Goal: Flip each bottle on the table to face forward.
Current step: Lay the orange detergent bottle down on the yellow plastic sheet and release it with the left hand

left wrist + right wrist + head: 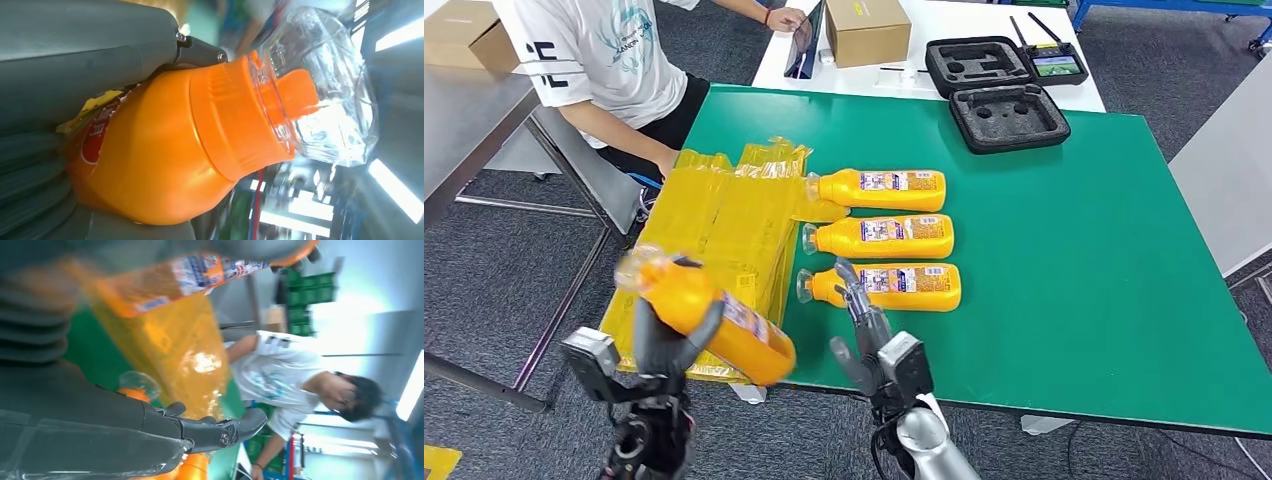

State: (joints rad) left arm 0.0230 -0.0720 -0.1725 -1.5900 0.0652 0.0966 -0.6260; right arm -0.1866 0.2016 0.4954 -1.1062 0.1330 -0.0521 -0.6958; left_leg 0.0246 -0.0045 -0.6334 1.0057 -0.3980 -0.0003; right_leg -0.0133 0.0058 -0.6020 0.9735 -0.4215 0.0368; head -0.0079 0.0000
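Observation:
Three orange bottles lie in a row on the green table (1074, 250), clear caps pointing left: a far one (879, 189), a middle one (882, 237) and a near one (889, 286). My left hand (667, 345) grips a fourth orange bottle (709, 318) lifted off the table's front left corner, its clear cap (325, 95) tilted up and left. The left wrist view shows that bottle's orange neck (235, 120) close up. My right hand (864, 330) hovers open with fingers stretched at the near bottle's neck. Its fingers (215, 432) show spread in the right wrist view.
Yellow plastic bags (724, 225) cover the table's left part. A person in a white shirt (594, 50) sits at the far left. A black foam case (1009, 115) lies at the table's back. A cardboard box (867, 28) and a controller (1056, 62) rest on the white table behind.

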